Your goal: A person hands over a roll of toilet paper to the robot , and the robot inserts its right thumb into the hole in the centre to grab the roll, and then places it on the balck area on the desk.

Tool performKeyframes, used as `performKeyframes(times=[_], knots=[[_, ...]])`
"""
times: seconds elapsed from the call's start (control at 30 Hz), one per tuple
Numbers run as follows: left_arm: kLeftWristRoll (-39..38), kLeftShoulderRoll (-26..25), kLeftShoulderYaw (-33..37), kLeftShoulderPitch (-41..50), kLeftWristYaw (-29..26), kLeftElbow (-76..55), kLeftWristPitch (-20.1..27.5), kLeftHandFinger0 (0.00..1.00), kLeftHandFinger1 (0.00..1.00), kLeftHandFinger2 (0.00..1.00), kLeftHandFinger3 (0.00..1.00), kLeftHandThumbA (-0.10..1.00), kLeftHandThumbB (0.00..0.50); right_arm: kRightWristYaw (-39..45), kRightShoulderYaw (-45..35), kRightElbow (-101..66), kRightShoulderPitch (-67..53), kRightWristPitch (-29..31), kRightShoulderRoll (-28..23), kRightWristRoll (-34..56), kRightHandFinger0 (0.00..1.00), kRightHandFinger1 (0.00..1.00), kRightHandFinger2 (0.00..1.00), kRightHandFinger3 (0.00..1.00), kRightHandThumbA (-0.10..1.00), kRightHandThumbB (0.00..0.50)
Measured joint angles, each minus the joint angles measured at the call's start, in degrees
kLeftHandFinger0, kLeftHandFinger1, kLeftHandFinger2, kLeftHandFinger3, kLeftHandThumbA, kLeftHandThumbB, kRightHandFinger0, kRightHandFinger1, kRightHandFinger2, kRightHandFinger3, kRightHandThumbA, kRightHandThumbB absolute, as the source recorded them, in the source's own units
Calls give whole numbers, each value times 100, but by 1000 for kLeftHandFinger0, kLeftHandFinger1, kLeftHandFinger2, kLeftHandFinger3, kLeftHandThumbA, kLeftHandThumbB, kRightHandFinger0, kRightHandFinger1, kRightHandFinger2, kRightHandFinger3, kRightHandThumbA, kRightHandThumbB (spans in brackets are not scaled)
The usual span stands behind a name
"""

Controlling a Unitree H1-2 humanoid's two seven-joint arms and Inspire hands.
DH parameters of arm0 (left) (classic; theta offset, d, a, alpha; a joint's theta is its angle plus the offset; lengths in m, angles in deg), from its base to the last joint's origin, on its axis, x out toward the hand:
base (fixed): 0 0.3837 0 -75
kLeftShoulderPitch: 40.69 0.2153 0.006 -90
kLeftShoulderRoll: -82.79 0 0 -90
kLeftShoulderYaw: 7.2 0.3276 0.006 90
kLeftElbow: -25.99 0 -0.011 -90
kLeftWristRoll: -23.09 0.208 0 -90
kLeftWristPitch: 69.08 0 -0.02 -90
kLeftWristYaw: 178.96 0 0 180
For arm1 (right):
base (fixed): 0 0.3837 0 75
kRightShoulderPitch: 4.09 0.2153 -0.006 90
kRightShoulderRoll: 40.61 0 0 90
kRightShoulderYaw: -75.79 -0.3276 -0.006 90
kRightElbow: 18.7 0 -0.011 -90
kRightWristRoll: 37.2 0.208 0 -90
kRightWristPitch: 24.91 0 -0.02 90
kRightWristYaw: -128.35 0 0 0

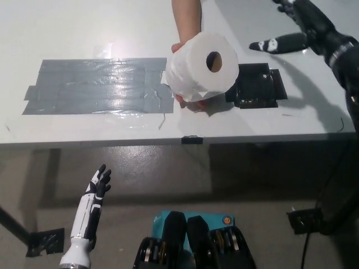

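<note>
Head view: nearest, at the lower left and below the desk's edge, the white left hand (99, 182) hangs over the floor with its fingers loosely spread and nothing in them. Beyond it runs the front edge of the white desk (84, 137), with a small dark clip or mark (191, 139) at the middle of that edge. On the desk's left half lies a broad patch of grey tape (95, 87), shiny in the light. To the right of it, and near the desk's middle, a person's hand (188, 101) holds the roll of toilet paper (201, 66) from behind and below, lifted above the surface, with the hole in its centre turned toward the camera. Just right of the roll, partly covered by it, is the black area (255, 86) taped on the desk. The person's forearm (186, 19) reaches in from the far edge at the top. Farthest, at the upper right, the black right hand (294, 27) hovers above the desk with its fingers spread wide and the thumb stretched out toward the roll, well apart from it and holding nothing
</note>
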Motion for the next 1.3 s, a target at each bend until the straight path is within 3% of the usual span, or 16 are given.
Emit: performKeyframes(times=[0.5,0.77,0.87,1.1,1.17,1.3], knots=[[159,-8,101,34,-2,5,86,1000,1000,1000,1000,1000,134,394,1451,3198,2057,-16,530,-792,1000,1000,1000,1000,977,456],[332,-31,182,31,-79,7,202,1000,1000,1000,1000,1000,136,450,1525,3852,2747,101,819,-1020,1000,1000,1000,1000,976,462],[359,-33,187,31,-83,12,228,1000,1000,1000,1000,1000,140,454,1519,3930,2785,106,873,-1064,1000,1000,1000,1000,1000,437],[381,-34,194,16,-83,26,255,1000,1000,1000,1000,1000,143,494,1487,3981,2785,105,912,-1152,1000,1000,1000,1000,1000,446],[388,-34,198,15,-82,27,255,1000,1000,1000,1000,1000,140,507,1485,3982,2785,105,914,-1170,1000,1000,1000,1000,1000,429],[398,-34,203,15,-82,28,257,1000,1000,1000,1000,1000,133,530,1486,3988,2784,107,919,-1226,1000,1000,1000,1000,1000,462]])
